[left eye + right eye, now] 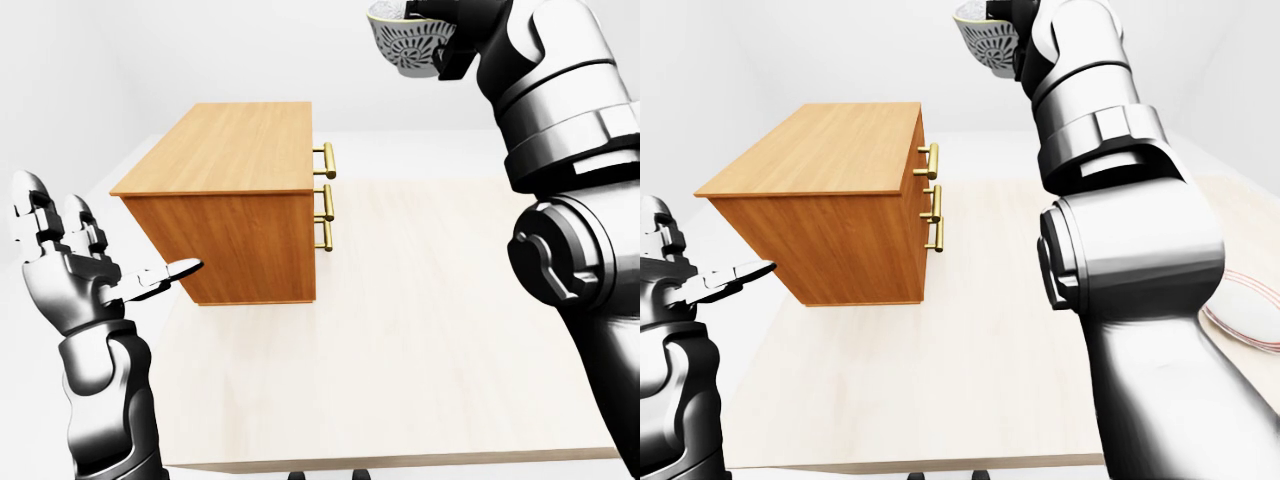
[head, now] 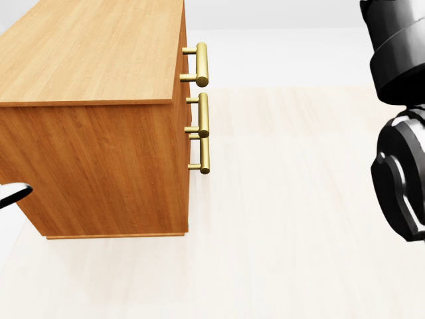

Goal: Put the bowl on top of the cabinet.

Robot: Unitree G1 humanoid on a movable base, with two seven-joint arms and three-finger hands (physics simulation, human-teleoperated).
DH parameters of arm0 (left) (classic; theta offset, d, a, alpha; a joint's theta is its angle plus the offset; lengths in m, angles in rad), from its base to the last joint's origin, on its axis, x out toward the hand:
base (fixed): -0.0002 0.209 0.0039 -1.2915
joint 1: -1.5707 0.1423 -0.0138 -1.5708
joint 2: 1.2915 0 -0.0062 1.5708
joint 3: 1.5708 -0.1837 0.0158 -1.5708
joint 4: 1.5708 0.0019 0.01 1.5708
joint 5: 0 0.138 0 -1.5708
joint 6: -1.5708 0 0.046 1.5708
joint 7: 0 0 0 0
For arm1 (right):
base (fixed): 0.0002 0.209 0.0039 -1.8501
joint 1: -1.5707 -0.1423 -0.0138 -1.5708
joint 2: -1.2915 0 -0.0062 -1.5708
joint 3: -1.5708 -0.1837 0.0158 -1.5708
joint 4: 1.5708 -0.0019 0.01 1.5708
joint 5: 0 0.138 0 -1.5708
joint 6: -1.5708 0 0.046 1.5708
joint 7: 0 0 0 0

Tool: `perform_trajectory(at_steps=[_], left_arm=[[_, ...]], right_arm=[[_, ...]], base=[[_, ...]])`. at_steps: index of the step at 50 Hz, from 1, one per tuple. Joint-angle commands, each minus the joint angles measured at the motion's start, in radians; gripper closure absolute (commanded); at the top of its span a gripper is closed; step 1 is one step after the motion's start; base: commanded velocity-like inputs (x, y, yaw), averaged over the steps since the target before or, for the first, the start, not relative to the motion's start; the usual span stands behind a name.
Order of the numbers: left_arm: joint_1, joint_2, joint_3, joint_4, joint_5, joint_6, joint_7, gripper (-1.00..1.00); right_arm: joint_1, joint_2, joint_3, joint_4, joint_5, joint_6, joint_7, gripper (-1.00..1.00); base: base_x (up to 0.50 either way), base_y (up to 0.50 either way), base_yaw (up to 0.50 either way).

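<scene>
Patterned grey-white bowl rides high in the right hand, fingers clamped on its rim, above and right of the wooden cabinet; tilting could spill it onto the desk; left hand fingers apart, idle.

A bare simulated test room around me, blank white walls, a pale wooden tabletop under my arms, an orange-brown wooden cabinet with brass bar handles at its far left
</scene>
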Motion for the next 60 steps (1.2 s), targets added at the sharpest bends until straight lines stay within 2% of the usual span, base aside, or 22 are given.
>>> perform_trajectory(at_steps=[1,8,14,15,21,23,27,44,60], left_arm=[[0.007,-0.014,-0.032,0.017,0.01,0.0,0.005,-1.0],[0.006,-0.01,-0.02,0.016,-0.004,0.0,0.005,-1.0],[0.008,-0.013,-0.03,0.02,0.0,0.0,0.005,-1.0],[0.01,-0.013,-0.029,0.015,-0.002,0.0,0.005,-1.0],[0.01,-0.014,-0.034,0.02,0.0,0.0,0.006,-1.0],[0.011,-0.015,-0.034,0.022,0.002,0.0,0.005,-1.0],[0.008,-0.013,-0.033,0.014,-0.001,0.0,0.007,-1.0],[0.005,-0.013,-0.035,0.037,-0.002,0.0,0.005,-1.0],[0.009,-0.012,-0.033,0.023,-0.007,0.0,0.008,-1.0]], right_arm=[[-0.096,0.149,-0.007,0.059,-0.046,0.0,-0.055,1.0],[-0.085,0.244,0.017,0.058,-0.026,0.0,-0.135,1.0],[-0.088,0.264,0.015,0.057,-0.001,0.0,-0.15,1.0],[-0.095,0.27,-0.001,0.054,0.021,-0.006,-0.188,1.0],[-0.088,0.288,-0.005,0.053,0.073,-0.029,-0.23,1.0],[-0.094,0.293,-0.004,0.052,0.092,-0.051,-0.239,1.0],[-0.108,0.321,-0.004,0.05,0.126,-0.053,-0.235,1.0],[-0.032,0.372,0.024,0.049,0.189,-0.03,-0.276,1.0],[0.064,0.4,0.042,0.051,0.187,-0.026,-0.294,1.0]], base=[[0.0,0.0,0.0],[0.0,0.0,0.0],[0.0,0.0,0.0],[0.0,0.0,0.0],[0.0,0.0,0.0],[0.0,0.0,0.0],[0.0,0.0,0.0],[0.0,0.0,0.0],[0.0,0.0,0.0]])
